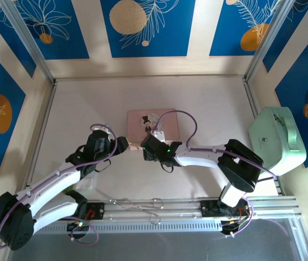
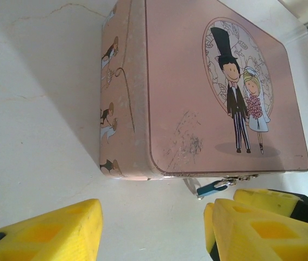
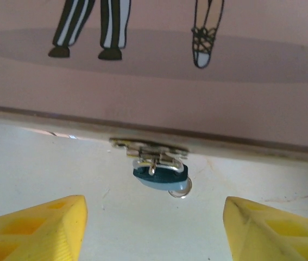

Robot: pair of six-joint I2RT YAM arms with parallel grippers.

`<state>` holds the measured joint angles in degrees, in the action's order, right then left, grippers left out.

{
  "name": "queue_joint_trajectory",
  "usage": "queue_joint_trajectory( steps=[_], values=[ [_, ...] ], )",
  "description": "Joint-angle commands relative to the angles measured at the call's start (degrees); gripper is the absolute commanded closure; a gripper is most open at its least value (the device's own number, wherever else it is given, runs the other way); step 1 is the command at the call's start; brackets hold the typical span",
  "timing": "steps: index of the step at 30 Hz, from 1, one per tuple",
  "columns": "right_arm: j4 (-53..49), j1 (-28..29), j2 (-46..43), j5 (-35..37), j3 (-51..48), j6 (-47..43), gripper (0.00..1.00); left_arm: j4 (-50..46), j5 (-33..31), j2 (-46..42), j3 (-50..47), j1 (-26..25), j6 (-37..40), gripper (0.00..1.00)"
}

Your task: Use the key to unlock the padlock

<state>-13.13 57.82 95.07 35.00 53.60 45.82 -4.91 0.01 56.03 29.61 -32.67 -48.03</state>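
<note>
padlock: blurred at mid-frame; whether the silvery loop under it is shackle or key, cannot tell.
pink box: cut off by the top and both side edges.
left pincer: fingers cut off at the bottom edge.
pink box front, top view: hidden under the right pincer.

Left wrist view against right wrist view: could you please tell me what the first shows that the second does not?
Left wrist adds most of the pink tin's lid: the full bride-and-groom drawing, scratches and the side wall's small figures. Right wrist adds a close look at the hasp and a silver loop under the padlock; of the couple, just feet. Shared: the tin's front edge, the blue padlock hanging there, the white table, and open, empty jaws on the left gripper and right gripper.
</note>
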Motion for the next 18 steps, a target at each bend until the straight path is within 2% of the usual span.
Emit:
queue_joint_trajectory(
  steps=[1, 18],
  values=[
    [-0.94, -0.59, 1.57, 0.73, 2.19, -0.53, 0.34, 2.14, 0.78, 0.14, -0.87, -0.23, -1.17, 0.45],
    [-2.43, -1.41, 3.99, 0.33, 4.21, -0.37, 0.43, 2.49, 1.04, 0.21, -1.38, -0.23, -1.98, 0.48]
  ],
)
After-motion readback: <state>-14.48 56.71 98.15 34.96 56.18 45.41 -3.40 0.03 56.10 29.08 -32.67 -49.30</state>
